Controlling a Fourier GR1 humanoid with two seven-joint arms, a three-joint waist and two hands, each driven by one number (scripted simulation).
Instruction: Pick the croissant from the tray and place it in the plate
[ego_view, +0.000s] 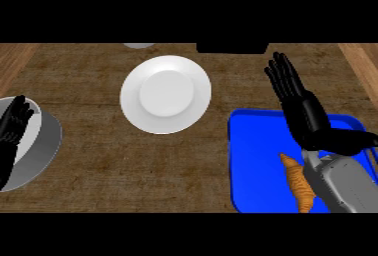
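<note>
Croissant (298, 184) on tray (255, 165), right hand (303, 112) open above

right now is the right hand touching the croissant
Apart. In the head view the right hand is open, fingers extended past the blue tray's far edge, while the croissant lies nearer, beside the forearm, untouched by the fingers.

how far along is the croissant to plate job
Nothing looks done yet: the croissant lies on the blue tray, and the white plate has nothing on it. In hand: the right hand is open over the tray's far edge, beyond the croissant, holding nothing. The left hand is open at the left edge, over a grey bowl. Left: grasp, carry to the plate, release.
</note>
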